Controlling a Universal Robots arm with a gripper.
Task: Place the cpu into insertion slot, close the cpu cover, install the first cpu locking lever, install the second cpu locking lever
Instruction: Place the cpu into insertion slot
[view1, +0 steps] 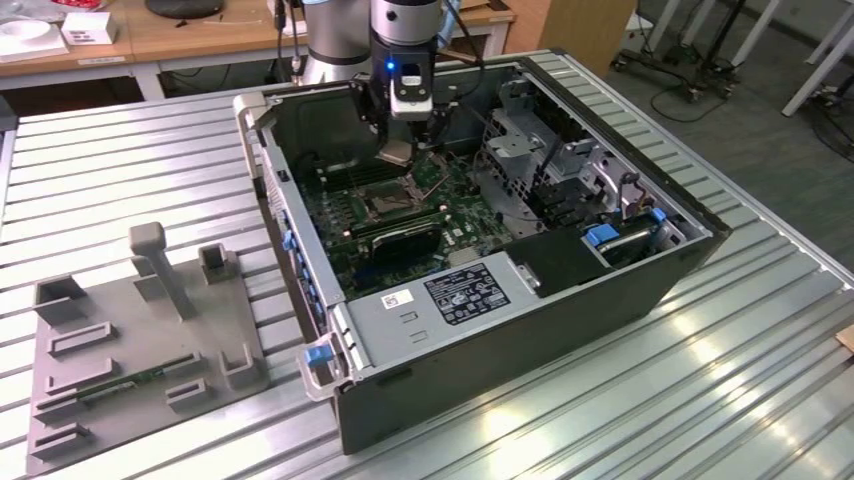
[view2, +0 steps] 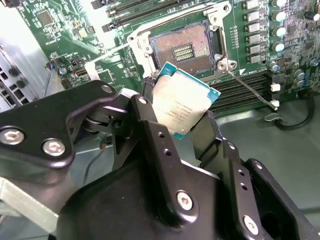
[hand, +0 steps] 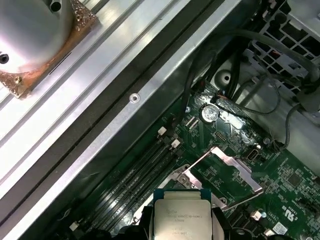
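Currently catalogued:

- **Gripper** (view1: 400, 150): black fingers (view2: 155, 145) are clenched on the cpu (view2: 182, 107) by two opposite edges. The chip is held tilted, clear above the motherboard (view1: 447, 185), and is not seated.
- **Socket** (view2: 182, 47): uncovered, with its gold contact field exposed. In the second wrist view it lies just beyond the chip's far corner.
- **cpu cover** (hand: 235, 167): a silvery frame that appears swung up off the socket in the first wrist view. Its near edge is hidden behind the chip.
- **Wire lever** (view2: 250, 88): lies out across the memory slots (view2: 240, 95). A second lever (view2: 107, 54) juts from the socket's opposite side. Neither is folded over the socket.
- **Surroundings:** the computer case (view1: 534, 350) lies open side up on a slatted aluminium table (view1: 747, 330), its walls ringing the board.
  - A drive cage (view1: 534, 160) stands toward the exterior view's right of the gripper.
  - A grey power-supply box (view1: 447, 295) closes the near end.
  - Cables (hand: 280, 100) bunch near a coin cell (hand: 210, 113).
  - Room is open straight above the socket.
- **Grey fixture plate** (view1: 134, 370): well apart, at the exterior view's left.
- **Cut off:** a round silvery part with a copper-coloured rim (hand: 35, 35).
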